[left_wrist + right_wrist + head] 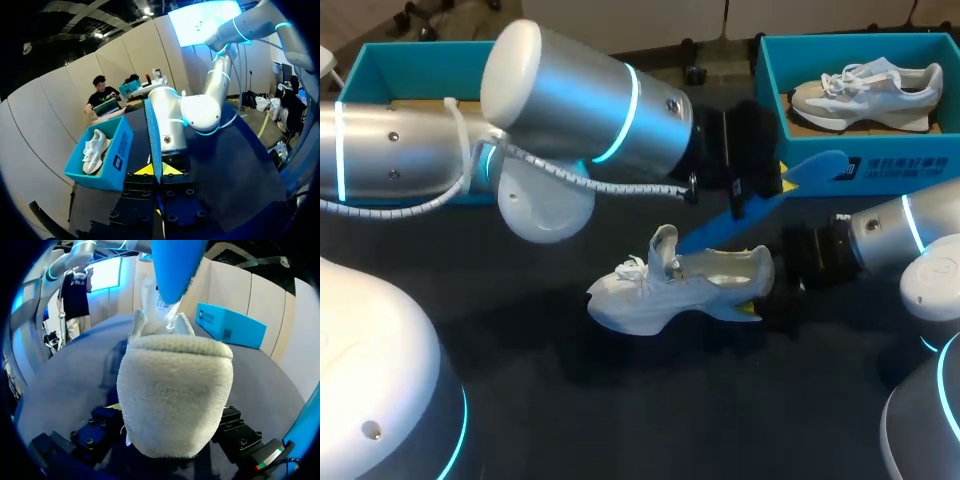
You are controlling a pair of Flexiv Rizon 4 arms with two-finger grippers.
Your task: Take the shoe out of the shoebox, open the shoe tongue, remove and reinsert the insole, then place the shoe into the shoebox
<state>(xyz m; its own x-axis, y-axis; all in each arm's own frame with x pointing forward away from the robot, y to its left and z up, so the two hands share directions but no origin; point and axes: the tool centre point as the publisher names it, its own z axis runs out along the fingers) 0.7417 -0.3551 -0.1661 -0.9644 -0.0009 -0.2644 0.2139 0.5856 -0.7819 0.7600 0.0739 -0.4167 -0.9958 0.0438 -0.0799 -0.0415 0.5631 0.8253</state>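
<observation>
Dark table [620, 420] with two teal boxes along its far edge. At 1 o'clock the right box [910, 170] holds a grey shoe [865, 90]. At 11 the left box [370, 75] sits behind the left arm. The white shoe [670, 285] lies at centre, toe toward 9, tongue up. From 3 o'clock the right gripper [765, 290] is clamped on its heel. The left gripper [154, 170] is pinched tight on the blue insole [760, 210], which slants from 1 o'clock down to the shoe's opening. Can't tell whether its tip is inside.

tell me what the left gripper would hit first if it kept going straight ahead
Probably the right arm: its silver link sits straight ahead of the left gripper, past the insole it holds. The shoebox lies off to the side. Depth is unclear.
</observation>
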